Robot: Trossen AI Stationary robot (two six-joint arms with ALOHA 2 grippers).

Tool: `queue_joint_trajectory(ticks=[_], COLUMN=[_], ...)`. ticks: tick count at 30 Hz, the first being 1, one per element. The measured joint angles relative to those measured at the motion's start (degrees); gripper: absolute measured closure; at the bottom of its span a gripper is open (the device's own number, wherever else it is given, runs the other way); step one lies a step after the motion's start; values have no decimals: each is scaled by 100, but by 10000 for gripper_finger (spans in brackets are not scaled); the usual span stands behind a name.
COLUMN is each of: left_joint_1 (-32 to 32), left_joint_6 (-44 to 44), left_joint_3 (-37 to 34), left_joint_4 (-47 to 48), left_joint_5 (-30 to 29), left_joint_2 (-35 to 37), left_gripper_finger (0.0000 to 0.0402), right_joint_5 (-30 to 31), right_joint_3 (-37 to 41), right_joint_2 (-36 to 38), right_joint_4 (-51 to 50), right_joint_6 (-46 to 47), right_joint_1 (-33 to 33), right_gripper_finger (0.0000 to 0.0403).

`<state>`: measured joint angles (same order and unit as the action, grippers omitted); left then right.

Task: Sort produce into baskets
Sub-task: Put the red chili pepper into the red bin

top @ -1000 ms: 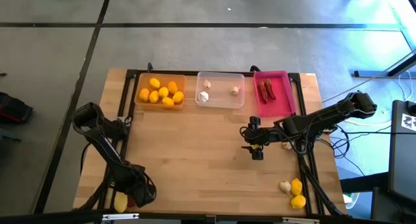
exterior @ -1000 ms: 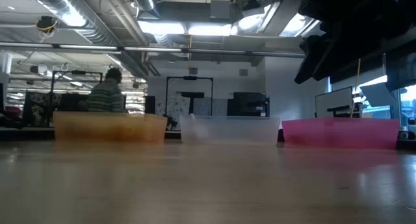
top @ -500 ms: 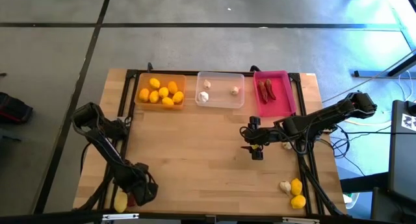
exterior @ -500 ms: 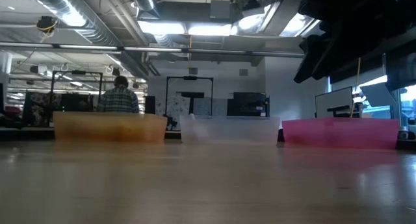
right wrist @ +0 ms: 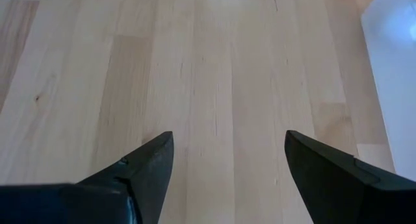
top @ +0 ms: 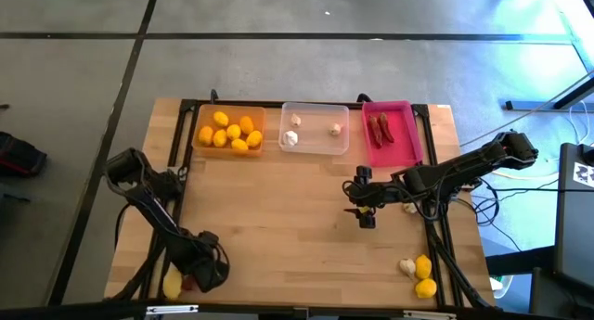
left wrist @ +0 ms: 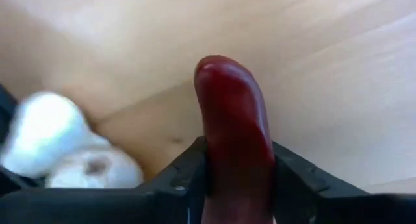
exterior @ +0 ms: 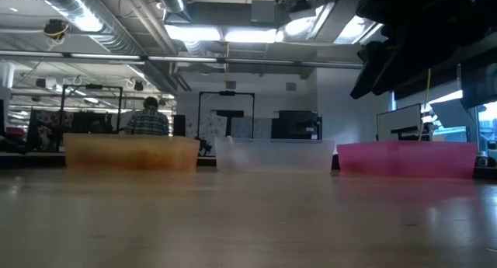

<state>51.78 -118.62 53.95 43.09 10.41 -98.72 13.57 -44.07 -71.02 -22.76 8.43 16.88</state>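
High view: the left gripper [top: 190, 281] sits at the worktop's [top: 278, 218] near-left corner; the right gripper [top: 355, 211] hovers mid-right, jaws wide and empty.

Left wrist view: jaws clamp a red chili [left wrist: 234, 130], beside a garlic bulb [left wrist: 62, 146].

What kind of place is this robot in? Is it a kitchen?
Probably not a kitchen: it looks like a big workshop or lab. There are bare ceiling pipes, a concrete floor, and a person among equipment far behind the wooden table.

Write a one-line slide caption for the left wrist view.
Left gripper closing on a dark red chili above the wooden table, a white garlic bulb lying beside it.
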Motion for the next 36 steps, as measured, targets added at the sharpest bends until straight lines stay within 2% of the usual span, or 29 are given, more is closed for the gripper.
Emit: queue_joint_trajectory(ticks=[11, 22, 33, 36], left_joint_1=[-536, -952, -1536, -1663], left_joint_6=[1217, 2560, 4614, 5089], left_joint_3=[36, 517, 1131, 1266], left_joint_4=[-1, -7, -54, -207], left_joint_5=[-368, -1791, -3295, -3541], left_joint_2=[30, 15, 15, 15], left_gripper_finger=[283, 282, 281, 281], right_joint_5=[21, -7, -13, -13], right_joint_3=[0, 0, 0, 0], right_joint_2=[0, 0, 0, 0], right_joint_4=[-4, -7, 32, 46], right_joint_6=[2, 3, 4, 38], right_joint_1=[0, -1, -2, -1], right_gripper_finger=[116, 116, 116, 116])
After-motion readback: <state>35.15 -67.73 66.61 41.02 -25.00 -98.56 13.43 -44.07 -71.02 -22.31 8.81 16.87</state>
